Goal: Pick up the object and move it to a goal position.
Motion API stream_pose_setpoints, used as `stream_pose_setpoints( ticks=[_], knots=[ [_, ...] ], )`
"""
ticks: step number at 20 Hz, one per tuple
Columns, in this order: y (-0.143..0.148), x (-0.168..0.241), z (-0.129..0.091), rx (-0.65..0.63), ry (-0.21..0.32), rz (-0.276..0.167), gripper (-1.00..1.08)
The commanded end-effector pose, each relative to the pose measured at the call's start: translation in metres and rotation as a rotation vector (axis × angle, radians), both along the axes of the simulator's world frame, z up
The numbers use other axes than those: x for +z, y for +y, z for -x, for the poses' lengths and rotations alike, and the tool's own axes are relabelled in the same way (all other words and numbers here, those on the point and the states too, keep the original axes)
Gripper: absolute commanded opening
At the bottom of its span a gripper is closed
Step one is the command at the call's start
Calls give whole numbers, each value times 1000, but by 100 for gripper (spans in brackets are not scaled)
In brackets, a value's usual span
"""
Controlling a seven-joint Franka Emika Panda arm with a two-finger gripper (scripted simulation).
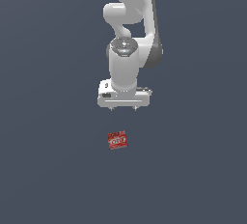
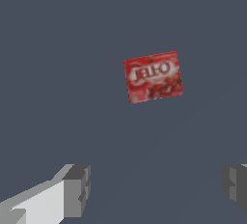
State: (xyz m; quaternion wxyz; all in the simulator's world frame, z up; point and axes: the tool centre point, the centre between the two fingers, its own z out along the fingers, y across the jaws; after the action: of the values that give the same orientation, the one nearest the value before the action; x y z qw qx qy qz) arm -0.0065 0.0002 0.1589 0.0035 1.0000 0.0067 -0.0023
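The object is a small red box (image 1: 117, 140) with white lettering, lying flat on the dark grey floor. In the exterior view it lies below my gripper (image 1: 123, 108) in the picture, apart from it. My gripper points down, with only the short fingertips showing under the white hand. In the wrist view the red box (image 2: 153, 76) lies beyond the gripper (image 2: 157, 189), slightly tilted. The two grey fingertips (image 2: 77, 189) stand wide apart with nothing between them. The gripper is open and empty.
The white arm (image 1: 130, 15) rises behind the hand in the exterior view. The plain dark grey floor (image 1: 48, 170) fills the rest of both views. No goal marker shows.
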Motion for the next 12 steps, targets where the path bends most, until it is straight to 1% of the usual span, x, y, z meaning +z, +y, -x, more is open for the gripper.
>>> stream_pose_setpoints(
  ticks=[1, 12],
  knots=[
    [0, 0, 0, 0, 0, 0, 100],
    [16, 6, 0, 47, 5, -15, 100]
  ],
)
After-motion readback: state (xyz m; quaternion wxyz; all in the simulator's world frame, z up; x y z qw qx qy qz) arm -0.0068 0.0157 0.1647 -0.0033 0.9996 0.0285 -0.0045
